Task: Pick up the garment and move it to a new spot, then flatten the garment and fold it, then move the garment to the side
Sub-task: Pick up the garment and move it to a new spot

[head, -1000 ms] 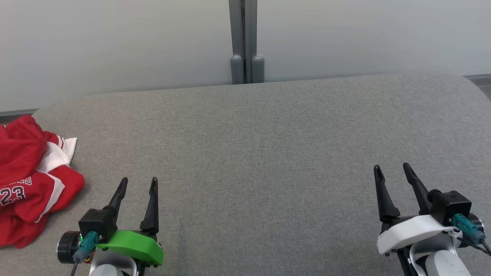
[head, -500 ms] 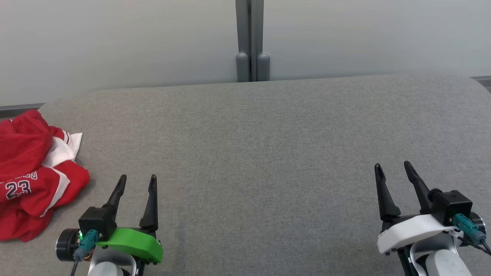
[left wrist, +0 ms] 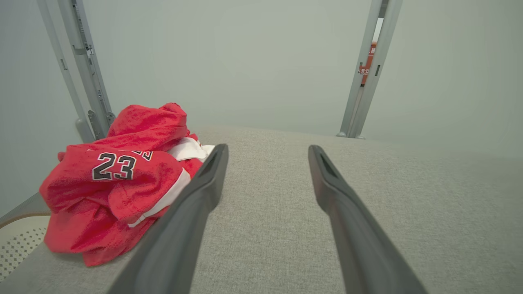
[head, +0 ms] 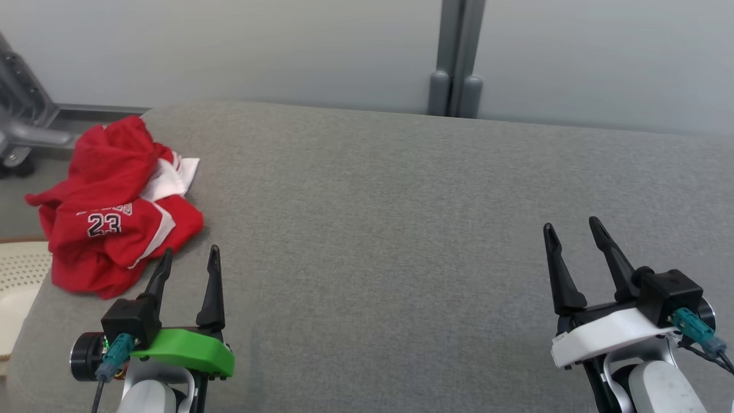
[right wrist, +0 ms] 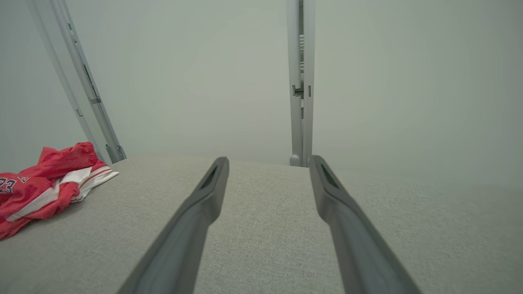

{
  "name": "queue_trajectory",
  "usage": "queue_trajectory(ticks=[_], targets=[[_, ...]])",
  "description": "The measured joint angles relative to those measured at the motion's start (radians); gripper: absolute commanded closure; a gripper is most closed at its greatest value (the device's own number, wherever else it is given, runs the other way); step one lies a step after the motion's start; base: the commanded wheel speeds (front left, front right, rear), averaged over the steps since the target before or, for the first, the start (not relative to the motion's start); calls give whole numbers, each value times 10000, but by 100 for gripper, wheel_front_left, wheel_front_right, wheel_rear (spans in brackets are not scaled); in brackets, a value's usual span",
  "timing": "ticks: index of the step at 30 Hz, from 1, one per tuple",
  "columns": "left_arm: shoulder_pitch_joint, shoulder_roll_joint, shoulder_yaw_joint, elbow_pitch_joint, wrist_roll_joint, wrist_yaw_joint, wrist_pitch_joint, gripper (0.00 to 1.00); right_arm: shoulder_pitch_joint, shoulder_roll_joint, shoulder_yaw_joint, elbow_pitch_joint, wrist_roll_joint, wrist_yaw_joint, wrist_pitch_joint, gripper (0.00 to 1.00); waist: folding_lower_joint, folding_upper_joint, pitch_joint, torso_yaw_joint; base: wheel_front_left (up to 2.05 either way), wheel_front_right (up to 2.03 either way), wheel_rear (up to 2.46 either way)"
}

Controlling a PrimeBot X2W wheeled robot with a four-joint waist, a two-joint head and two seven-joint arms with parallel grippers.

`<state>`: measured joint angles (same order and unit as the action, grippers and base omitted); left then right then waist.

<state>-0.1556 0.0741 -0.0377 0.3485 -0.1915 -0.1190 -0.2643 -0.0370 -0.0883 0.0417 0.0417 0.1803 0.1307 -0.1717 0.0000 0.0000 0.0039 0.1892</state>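
Change: head camera has swung left, so the red 23 jersey is now wholly in frame instead of cut by the edge. The jersey itself looks unshifted.
Jersey: crumpled heap on the grey fabric tabletop, untouched; the tabletop ends just left of the jersey.
Left arm: left end effector fingers spread, empty, just short of the jersey's near edge.
Right arm: right end effector spread, empty, well right of the jersey.
Meaning: likely squaring up for the pick; move, flatten and fold all not yet done.
Next: probably the left arm reaches in and pinches a top fold.
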Motion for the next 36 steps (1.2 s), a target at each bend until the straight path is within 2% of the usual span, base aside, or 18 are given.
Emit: queue_trajectory(ticks=[15, 18, 25, 29, 33, 36], targets=[[14, -134, 692, -403, -44, 130, -2, 0, -156, -82, 531, -577, 50, 2, 330, 0, 0, 0, 401, 2658, 0, 0, 0], [14, -157, 734, -433, -42, 125, -2, 0, -168, -113, 548, -581, 50, 2, 355, 0, 0, 0, 492, 2985, 0, 0, 0], [-95, -199, 677, -523, 94, 132, -2, 0, -325, -332, 616, -817, 42, 2, 591, 0, 0, 0, 877, 3147, 0, 0, 0], [-827, -215, 437, -374, 194, 192, -2, 0, -580, -616, 600, -1210, -6, 2, 915, 0, 0, 0, 1267, 3068, 0, 0, 0], [-2073, -221, 255, 474, 150, 211, -4, 0, -971, -1066, 642, -1766, -65, 2, 1367, 0, 0, 0, 1882, 2924, 0, 0, 0], [-3182, -222, 197, 1724, 27, 207, -2, 0, -1256, -1367, 639, -2132, -61, 2, 1582, 0, 0, 0, 2415, 2770, 0, 0, 0]])
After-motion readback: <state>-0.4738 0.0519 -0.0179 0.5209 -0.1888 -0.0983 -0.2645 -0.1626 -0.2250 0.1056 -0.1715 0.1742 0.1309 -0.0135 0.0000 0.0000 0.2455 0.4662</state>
